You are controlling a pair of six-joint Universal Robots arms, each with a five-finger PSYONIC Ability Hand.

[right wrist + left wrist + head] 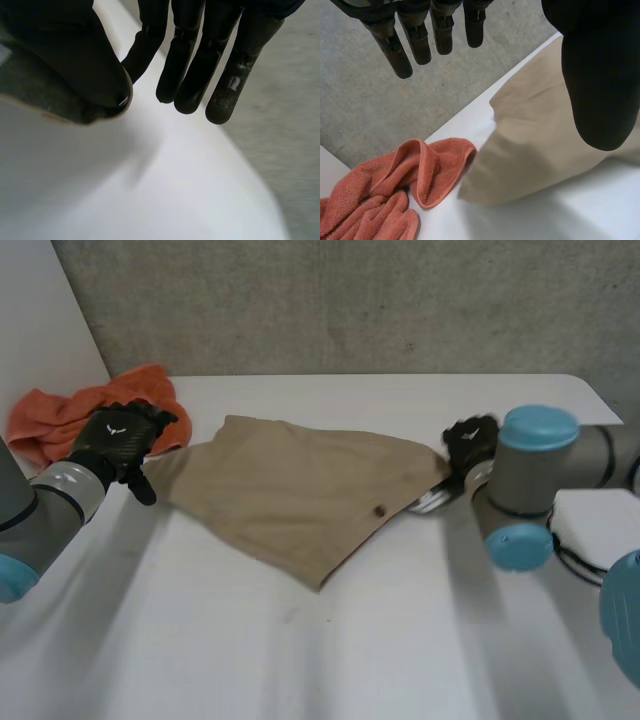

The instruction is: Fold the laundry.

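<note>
Two corners of the beige cloth (300,495), spread on the counter (300,660), lay beside the left hand (120,440) and right hand (470,445), the left with fingers straight, holding nothing, the right nearly closed, pinching its corner. The step looked like reaching to grasp — next, pinch the left corner too and fold across.

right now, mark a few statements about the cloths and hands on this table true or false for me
1. The tan cloth lies on the white table between the left hand and the right hand. True.
2. The orange towel is neatly folded. False: it lies crumpled in a heap.
3. The orange towel is beside the right hand. False: it is beside the left hand.
4. The left hand is open, fingers straight. True.
</note>
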